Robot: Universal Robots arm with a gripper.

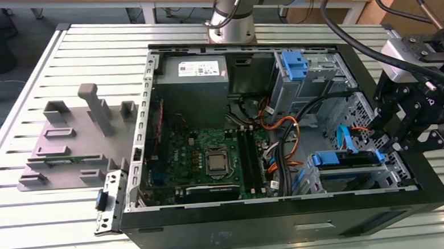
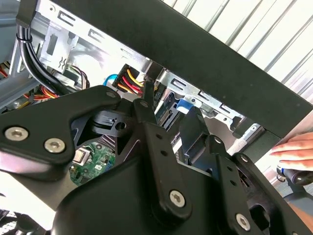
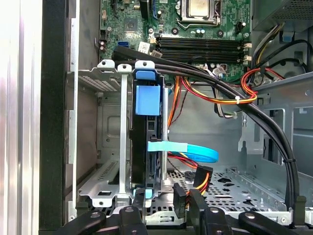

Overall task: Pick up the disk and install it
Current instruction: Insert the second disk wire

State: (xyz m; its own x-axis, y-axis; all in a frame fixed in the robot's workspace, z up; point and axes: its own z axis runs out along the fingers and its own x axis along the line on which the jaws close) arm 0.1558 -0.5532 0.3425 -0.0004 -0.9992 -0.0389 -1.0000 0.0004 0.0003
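Blue plastic marks the carrier frame of the disk [image 3: 146, 142], a flat grey metal hard drive that stands on its edge in the silver metal drive cage [image 3: 105, 147] at the front corner of the open black computer case [image 1: 288, 221], and in the exterior view it shows as a blue-edged block [image 1: 346, 161] just beside the black tool [image 1: 408, 129]. The tool [image 3: 164, 215] hangs close above the cage, and I cannot tell how wide it stands or whether it grips anything. I judge the disk to be stiff, rather heavy for its size and sensitive to shocks, with smooth metal faces that may slip, so the blue frame or the two long edges seem the safest place to hold it, away from the orange and yellow cables [image 3: 205, 98] near it.
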